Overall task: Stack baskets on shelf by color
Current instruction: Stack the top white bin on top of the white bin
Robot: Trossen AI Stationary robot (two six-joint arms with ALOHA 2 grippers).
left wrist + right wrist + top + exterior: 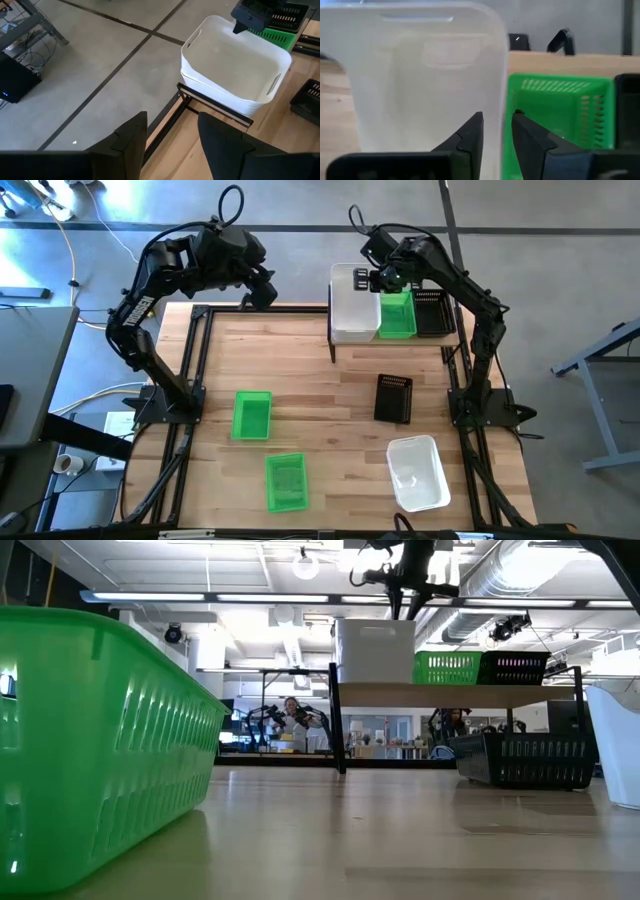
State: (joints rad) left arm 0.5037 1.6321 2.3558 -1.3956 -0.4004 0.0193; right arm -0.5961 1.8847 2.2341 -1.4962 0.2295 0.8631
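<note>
On the shelf at the table's far right stand two nested white baskets, one green basket and one black basket, side by side. My right gripper is open over the white stack, one finger inside and one outside the wall that faces the green basket. On the table rest two green baskets, a black basket and a white basket. My left gripper hangs open and empty beyond the table's far left corner. My right gripper points steeply down from above, its fingers either side of the top white basket's rim next to the green basket. Whether either finger touches that wall, I cannot tell. The basket sits nested in the one below it on the shelf.
The shelf's black legs stand on the tabletop at the far right. A black metal frame runs along the table's edges. Bare wood lies in the middle of the table. People sit in the room far behind.
</note>
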